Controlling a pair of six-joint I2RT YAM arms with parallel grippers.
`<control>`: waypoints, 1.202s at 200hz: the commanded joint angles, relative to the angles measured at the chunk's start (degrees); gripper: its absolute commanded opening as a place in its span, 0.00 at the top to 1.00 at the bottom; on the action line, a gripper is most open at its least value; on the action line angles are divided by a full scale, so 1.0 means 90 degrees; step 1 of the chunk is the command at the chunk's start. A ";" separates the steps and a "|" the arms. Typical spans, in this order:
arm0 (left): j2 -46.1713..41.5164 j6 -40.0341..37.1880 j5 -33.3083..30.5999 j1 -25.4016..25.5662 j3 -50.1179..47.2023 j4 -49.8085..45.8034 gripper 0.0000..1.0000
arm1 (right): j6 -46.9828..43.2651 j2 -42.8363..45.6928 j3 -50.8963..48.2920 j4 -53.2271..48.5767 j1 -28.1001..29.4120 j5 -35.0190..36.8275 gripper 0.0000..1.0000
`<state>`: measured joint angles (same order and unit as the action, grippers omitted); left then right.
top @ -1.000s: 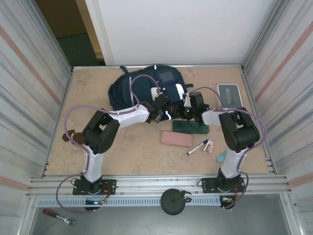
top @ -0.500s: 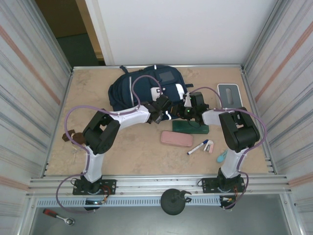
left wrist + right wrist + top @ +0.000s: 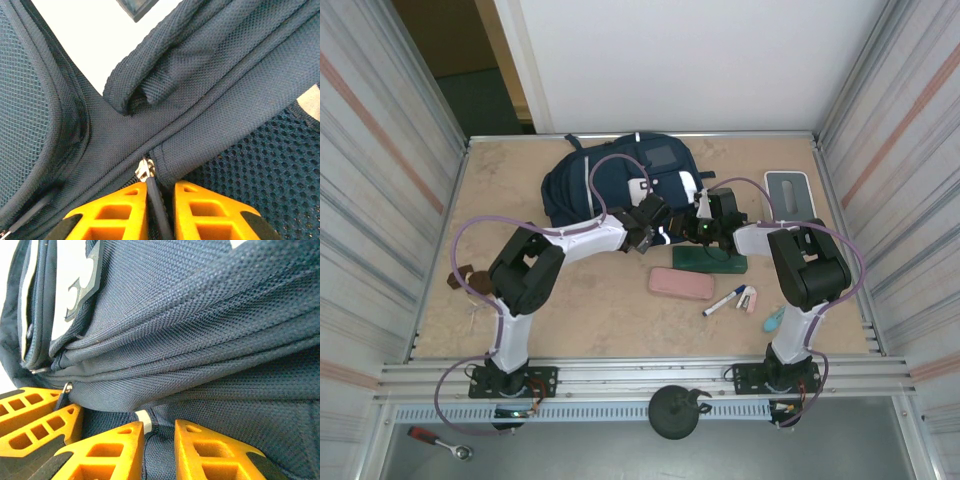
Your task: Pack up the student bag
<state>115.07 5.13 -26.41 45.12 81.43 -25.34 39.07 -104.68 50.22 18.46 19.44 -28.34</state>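
Note:
The student bag [image 3: 610,175], navy blue with white patches, lies at the back middle of the table. Both grippers are at its near right edge. My left gripper [image 3: 650,226] has its orange fingers close together, with the bag's dark zipper pull [image 3: 152,200] between them, just below the metal slider [image 3: 145,170]. My right gripper [image 3: 699,224] is shut on a fold of the bag's fabric [image 3: 160,450] beside a small white tab [image 3: 145,417]. In the right wrist view the left gripper's fingers [image 3: 35,415] appear at the lower left.
A green flat case [image 3: 710,260] lies under the right gripper. Nearer the front are a pink pouch [image 3: 681,283], a marker [image 3: 724,300], a small pale item [image 3: 748,298] and a teal item [image 3: 773,319]. A white-grey box [image 3: 786,190] sits at the back right.
The left gripper's fingers have closed in onto the zipper pull. Both arms and the bag stay where they were.

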 commanded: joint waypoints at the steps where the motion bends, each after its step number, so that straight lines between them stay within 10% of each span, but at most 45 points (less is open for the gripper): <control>1: -0.0277 -0.0010 0.0098 0.0017 0.0047 -0.0183 0.86 | 0.0056 -0.0146 -0.0082 -0.0233 -0.0089 0.0151 0.77; 240: -0.1036 0.0164 0.3144 -0.1502 -0.0903 0.0857 0.92 | 0.0196 -0.0309 -0.0062 -0.0303 -0.0170 0.0181 0.77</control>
<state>108.44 6.00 1.45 33.10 74.41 -18.09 40.07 -105.69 50.24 18.74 18.98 -28.36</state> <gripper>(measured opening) 0.114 0.230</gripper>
